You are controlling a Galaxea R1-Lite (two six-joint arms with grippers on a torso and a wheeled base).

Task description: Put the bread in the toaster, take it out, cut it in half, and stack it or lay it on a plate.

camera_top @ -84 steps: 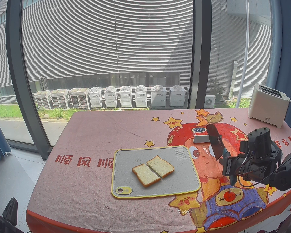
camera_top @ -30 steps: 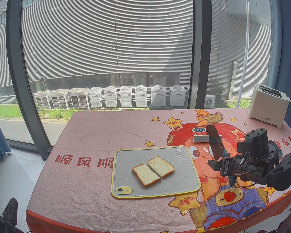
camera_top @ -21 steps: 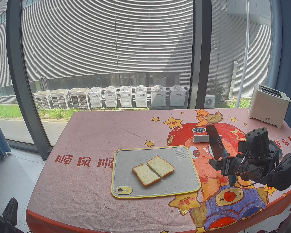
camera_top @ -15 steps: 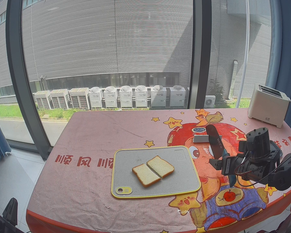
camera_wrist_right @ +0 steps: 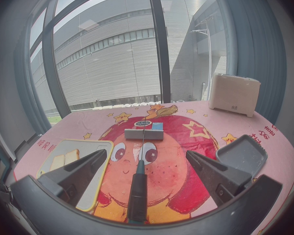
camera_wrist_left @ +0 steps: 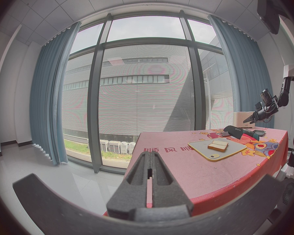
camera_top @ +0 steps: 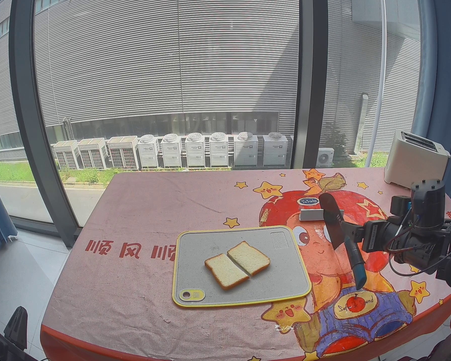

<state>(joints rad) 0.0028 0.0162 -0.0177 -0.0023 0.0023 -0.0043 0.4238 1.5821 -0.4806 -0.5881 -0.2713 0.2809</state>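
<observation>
Two bread halves lie side by side on the grey, yellow-rimmed cutting board; they also show as bread on the board. The knife has its black blade in the grey holder and its teal handle slopes down toward the table. My right gripper hovers open beside and above that handle, holding nothing. Its fingers stand wide either side of the knife handle. The white toaster is at the far right. My left gripper is shut, off the table's left side.
A grey plate lies on the table right of the knife, in front of the toaster. The pink printed cloth covers the table, with bare room on its left and back. A window stands behind the far edge.
My right gripper opened off the knife handle, then rose and drew back to the right. The knife stays leaning in its holder. Bread and board have not moved.
</observation>
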